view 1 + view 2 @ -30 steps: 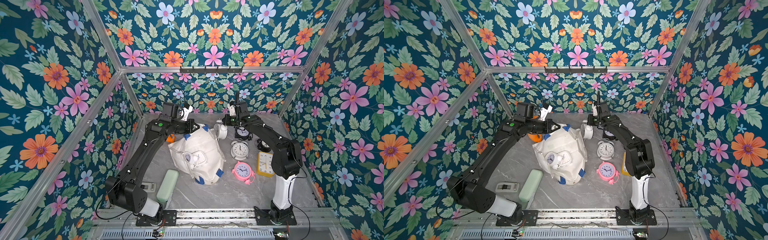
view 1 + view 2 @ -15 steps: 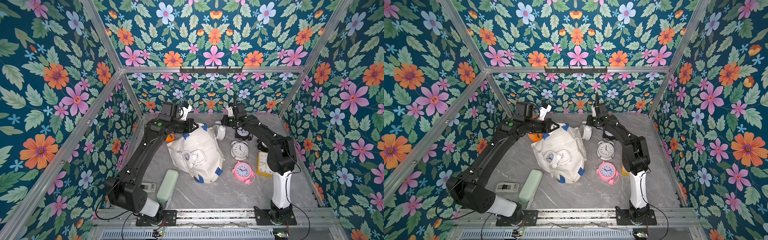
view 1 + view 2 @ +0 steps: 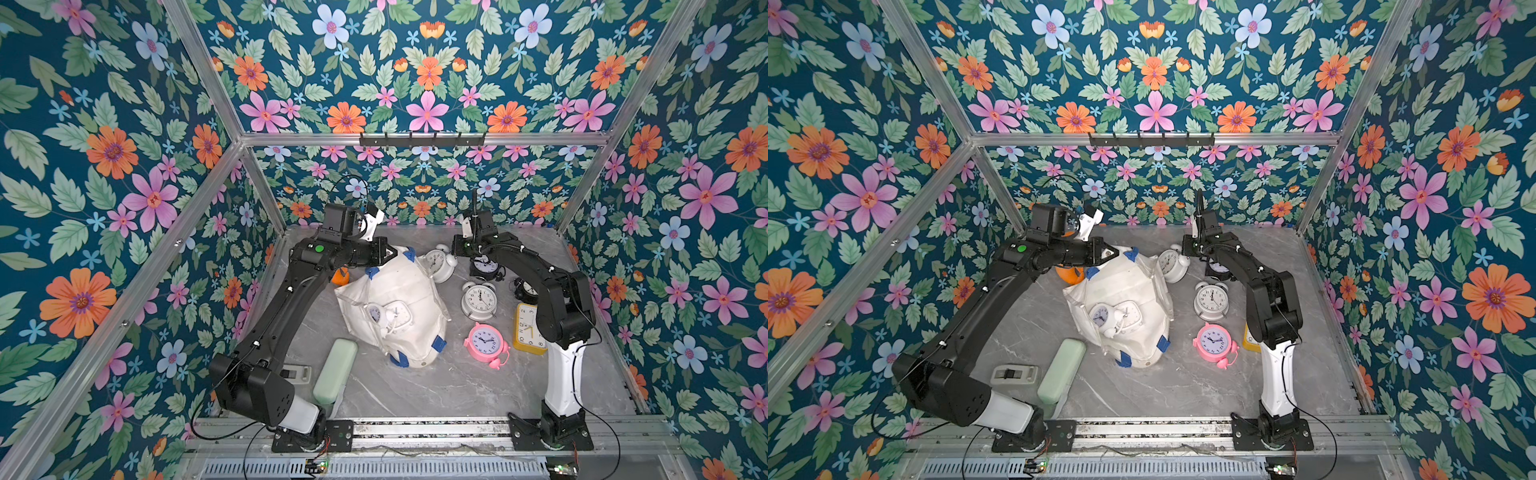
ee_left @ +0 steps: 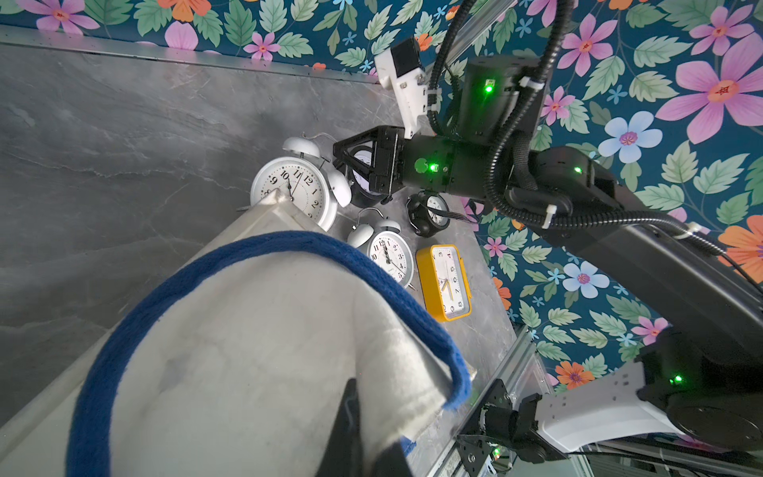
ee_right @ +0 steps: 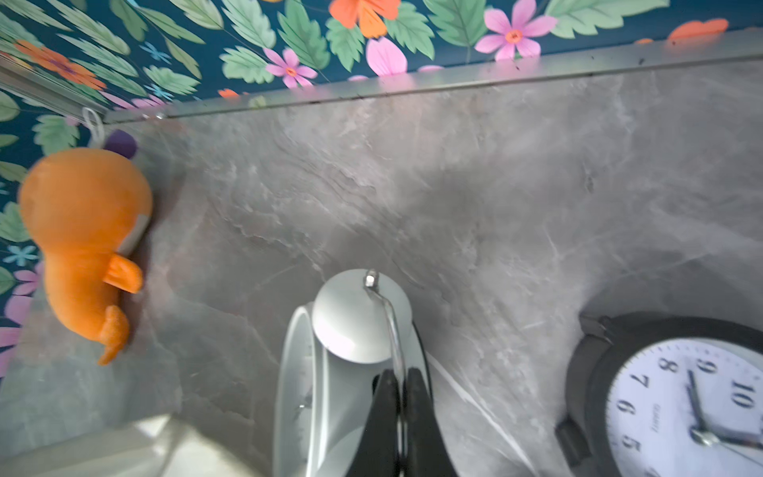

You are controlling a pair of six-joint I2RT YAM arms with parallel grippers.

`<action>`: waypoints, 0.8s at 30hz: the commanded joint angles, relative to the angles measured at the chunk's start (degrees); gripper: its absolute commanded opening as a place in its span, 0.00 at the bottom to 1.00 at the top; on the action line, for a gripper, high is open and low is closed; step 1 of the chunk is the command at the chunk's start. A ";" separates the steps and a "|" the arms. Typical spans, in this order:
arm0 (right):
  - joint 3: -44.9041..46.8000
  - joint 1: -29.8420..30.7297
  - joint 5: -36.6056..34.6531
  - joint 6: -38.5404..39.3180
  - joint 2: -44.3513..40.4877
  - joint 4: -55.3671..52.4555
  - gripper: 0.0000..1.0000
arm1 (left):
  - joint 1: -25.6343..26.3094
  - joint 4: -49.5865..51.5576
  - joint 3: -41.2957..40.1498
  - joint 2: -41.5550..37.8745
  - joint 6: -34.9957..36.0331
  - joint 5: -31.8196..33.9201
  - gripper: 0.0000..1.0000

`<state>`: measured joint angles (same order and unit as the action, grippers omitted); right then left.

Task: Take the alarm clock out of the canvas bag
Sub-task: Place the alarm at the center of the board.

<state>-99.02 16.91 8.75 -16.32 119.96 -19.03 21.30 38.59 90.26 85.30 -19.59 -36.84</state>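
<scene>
Alarm clock [image 3: 437, 262], white, twin-bell, out of the canvas bag [image 3: 399, 299] and just beside its far corner. Tipped, bells and wire handle [image 5: 390, 322] toward the right gripper [image 5: 398, 382], dial turned toward the left gripper [image 3: 388, 254]. Right jaws fully closed, pinching that thin handle. Left jaws closed too, clamped on the bag's rim by the blue strap [image 4: 247, 256]. Bag slumped, long axis running from that gripper back toward the arm bases. Under the right wrist, black clock [image 3: 484, 266]. Grey marble tabletop [image 3: 415, 390] beneath, flowered walls [image 3: 415, 83] all round.
</scene>
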 commanded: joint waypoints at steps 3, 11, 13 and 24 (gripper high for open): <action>2.06 -0.66 -2.84 3.02 0.34 -0.75 0.00 | -0.12 -2.11 0.21 -0.22 0.17 -1.11 0.00; 3.84 -1.29 -5.87 4.66 2.02 -0.13 0.00 | -0.12 -2.22 0.18 -0.22 0.17 -1.11 0.00; 3.76 -1.30 -6.90 5.21 2.69 -0.17 0.00 | -0.12 -2.20 0.21 -0.16 0.18 -1.12 0.00; 4.35 -3.48 -11.71 7.06 4.71 -0.61 0.00 | -0.12 -2.03 0.01 -0.31 0.00 -0.78 0.00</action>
<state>-94.54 14.06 0.67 -10.33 124.18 -19.51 21.30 38.63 90.26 85.30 -19.57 -36.80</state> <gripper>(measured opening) 0.061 0.061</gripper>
